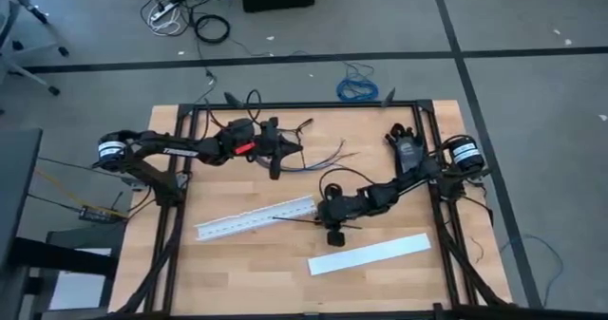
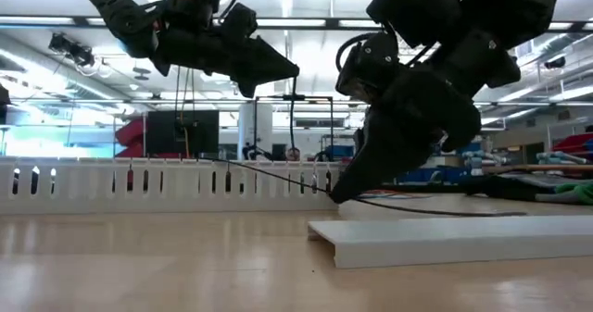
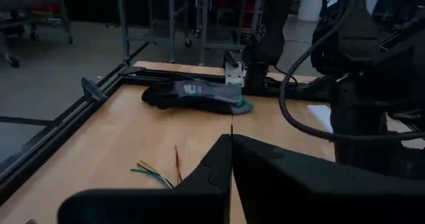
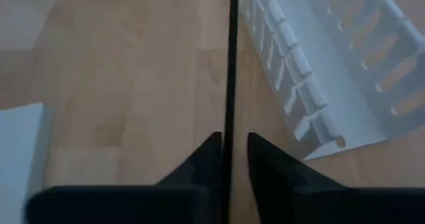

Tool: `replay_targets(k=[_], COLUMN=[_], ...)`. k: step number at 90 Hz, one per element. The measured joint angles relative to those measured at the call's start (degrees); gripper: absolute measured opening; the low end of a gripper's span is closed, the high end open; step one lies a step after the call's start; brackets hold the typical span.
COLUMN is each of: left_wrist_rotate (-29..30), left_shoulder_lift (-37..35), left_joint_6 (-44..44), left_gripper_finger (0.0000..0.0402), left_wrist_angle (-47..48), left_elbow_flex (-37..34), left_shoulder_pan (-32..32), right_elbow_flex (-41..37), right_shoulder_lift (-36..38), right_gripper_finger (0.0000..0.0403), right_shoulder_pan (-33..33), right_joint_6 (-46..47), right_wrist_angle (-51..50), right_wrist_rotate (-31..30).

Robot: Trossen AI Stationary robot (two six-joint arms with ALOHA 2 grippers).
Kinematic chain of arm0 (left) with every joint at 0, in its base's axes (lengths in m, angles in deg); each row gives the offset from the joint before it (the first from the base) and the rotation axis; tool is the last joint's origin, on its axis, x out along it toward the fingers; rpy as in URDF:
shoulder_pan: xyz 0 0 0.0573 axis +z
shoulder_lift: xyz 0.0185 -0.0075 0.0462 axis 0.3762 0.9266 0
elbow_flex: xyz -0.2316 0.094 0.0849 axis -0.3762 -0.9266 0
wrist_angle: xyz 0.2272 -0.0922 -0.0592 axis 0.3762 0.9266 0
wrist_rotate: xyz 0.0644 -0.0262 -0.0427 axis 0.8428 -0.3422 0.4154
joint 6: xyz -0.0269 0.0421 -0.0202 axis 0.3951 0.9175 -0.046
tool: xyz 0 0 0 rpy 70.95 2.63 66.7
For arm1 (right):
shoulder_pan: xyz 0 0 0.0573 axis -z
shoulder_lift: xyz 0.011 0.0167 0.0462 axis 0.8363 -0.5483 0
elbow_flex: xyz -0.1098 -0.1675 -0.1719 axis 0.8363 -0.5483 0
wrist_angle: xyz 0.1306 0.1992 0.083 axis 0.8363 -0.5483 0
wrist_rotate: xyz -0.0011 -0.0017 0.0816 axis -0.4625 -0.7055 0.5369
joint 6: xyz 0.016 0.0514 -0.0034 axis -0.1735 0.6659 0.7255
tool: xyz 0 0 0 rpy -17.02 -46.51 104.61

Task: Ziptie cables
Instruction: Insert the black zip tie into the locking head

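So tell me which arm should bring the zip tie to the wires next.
Right. The right gripper already pinches the black zip tie beside the white slotted strip; the left gripper is shut at the wires.

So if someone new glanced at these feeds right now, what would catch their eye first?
Probably the right gripper low at the table's middle, pinching a thin black zip tie that runs out beside the end of the white slotted strip. Next, the left gripper raised near the far edge, fingers closed, with the cables fanned on the wood just beside it.
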Motion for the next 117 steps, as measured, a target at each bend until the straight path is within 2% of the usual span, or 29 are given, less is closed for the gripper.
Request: replay_targets(k=[9,27,38,52,67,81,94,105,112,117], left_wrist_rotate=[0.6,5.7,5.5,5.6,7.7,10.7,11.4,10.3,8.9,7.4], left_shoulder_lift=[0.0,0.0,0.0,-2.3,-9.0,-17.3,-23.5,-24.7,-24.6,-24.6], left_joint_6=[-0.3,-1.8,-1.7,-1.6,-1.4,1.0,0.6,-0.2,-0.4,-0.4], left_gripper_finger=[0.0000,0.0011,0.0042,0.0103,0.0168,0.0205,0.0218,0.0219,0.0219,0.0218], left_wrist_angle=[-0.6,-2.6,-2.5,-2.0,4.8,14.5,22.2,26.0,25.1,20.8], left_elbow_flex=[0.0,0.0,0.0,0.0,0.0,0.0,0.0,0.0,-1.6,-4.1], left_shoulder_pan=[0.0,0.0,0.0,0.2,0.4,0.4,0.0,-1.8,-3.4,-4.7], right_elbow_flex=[0.0,0.0,0.0,0.0,0.0,0.0,0.0,0.0,0.0,0.0], right_shoulder_lift=[0.0,0.0,1.1,5.0,10.5,15.0,17.2,17.8,17.8,17.8], right_gripper_finger=[0.0007,0.0001,0.0001,0.0001,0.0000,0.0000,0.0000,0.0000,0.0000,0.0000], right_shoulder_pan=[-0.3,-1.9,-2.2,-2.3,-3.9,-5.1,-6.1,-5.9,-5.4,-4.9], right_joint_6=[-1.4,-6.5,-7.7,-8.8,-10.2,-10.1,-10.1,-10.6,-11.5,-11.7], right_wrist_angle=[0.1,3.0,2.8,-0.4,-6.3,-11.4,-13.1,-12.3,-11.1,-10.5], right_wrist_rotate=[1.9,0.6,-3.1,-6.3,-13.6,-20.7,-26.1,-30.6,-33.9,-37.9])
